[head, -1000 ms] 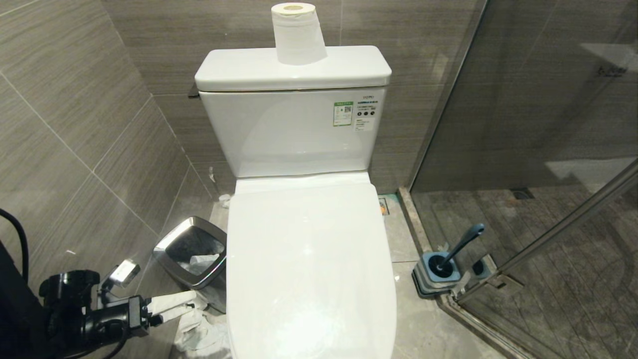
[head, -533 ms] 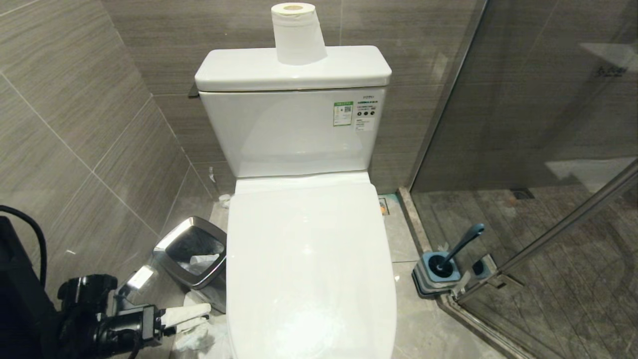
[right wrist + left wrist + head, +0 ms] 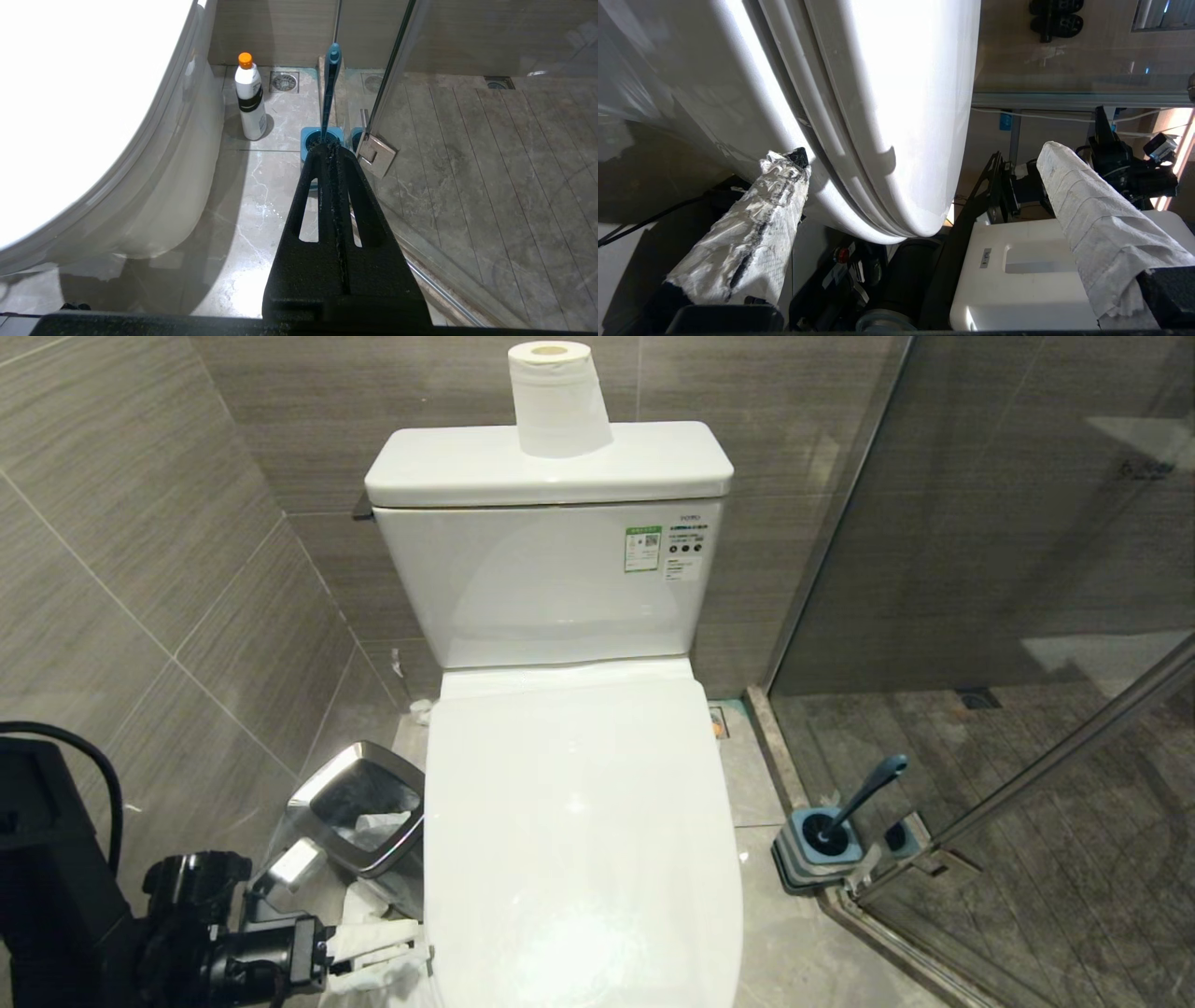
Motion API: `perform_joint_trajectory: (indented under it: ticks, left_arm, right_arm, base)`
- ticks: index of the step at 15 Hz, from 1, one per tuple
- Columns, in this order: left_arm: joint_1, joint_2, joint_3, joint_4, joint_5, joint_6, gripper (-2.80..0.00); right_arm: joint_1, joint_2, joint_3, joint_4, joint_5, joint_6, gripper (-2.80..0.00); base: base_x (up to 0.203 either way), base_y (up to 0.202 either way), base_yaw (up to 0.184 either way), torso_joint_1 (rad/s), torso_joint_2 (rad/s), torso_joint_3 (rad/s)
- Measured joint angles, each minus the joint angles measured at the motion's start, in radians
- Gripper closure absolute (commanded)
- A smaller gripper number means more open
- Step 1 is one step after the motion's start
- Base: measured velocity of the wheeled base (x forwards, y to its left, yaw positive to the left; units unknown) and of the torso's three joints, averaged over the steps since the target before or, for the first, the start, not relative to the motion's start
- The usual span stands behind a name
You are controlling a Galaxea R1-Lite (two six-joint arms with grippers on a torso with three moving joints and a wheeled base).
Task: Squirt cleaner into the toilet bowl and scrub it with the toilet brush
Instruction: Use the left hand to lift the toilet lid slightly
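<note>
**Left hand spread wide at the toilet's front edge, lid down**

The toilet bowl (image 3: 579, 840) fills the middle of the head view, its white lid lowered over the seat, so the basin itself is hidden. A roll of toilet paper (image 3: 557, 399) stands on the cistern lid against the grey tiled wall.

The left hand (image 3: 397, 943) sits low at the left side of the toilet, near its front end, pointing toward the lid's edge. Its two paper-wrapped fingers (image 3: 752, 233) are released and spread far apart, grasping nothing. In the left wrist view one finger's dark tip lies right at the bowl's rim below the seat; whether it touches cannot be told. The other finger stands on the lid's upper side, well apart from it.

Behind that hand, a steel-rimmed square waste bin (image 3: 359, 807) stands just beside the toilet, with crumpled paper inside and more on the floor beside it.

The right hand (image 3: 332, 154) shows only in its own wrist view, clenched with its black fingers pressed together and empty, above the marble floor on the toilet's right side.

The cleaner (image 3: 250, 100) stands upright on the floor close to the bowl's base, near a floor drain (image 3: 284, 82). The toilet brush (image 3: 864, 795) leans in its square grey-blue holder (image 3: 820, 855) beside the glass shower door (image 3: 1008, 616).
</note>
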Motion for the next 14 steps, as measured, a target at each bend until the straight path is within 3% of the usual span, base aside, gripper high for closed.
perform_joint_trajectory:
  ticks: [14]
  left_arm:
    - [-0.066,0.012,-0.006,-0.027,0.006,-0.001,-2.8]
  right_arm:
    - [0.0,0.0,0.0,0.0,0.0,0.0,0.0]
  base:
    - [0.0,0.0,0.0,0.0,0.0,0.0]
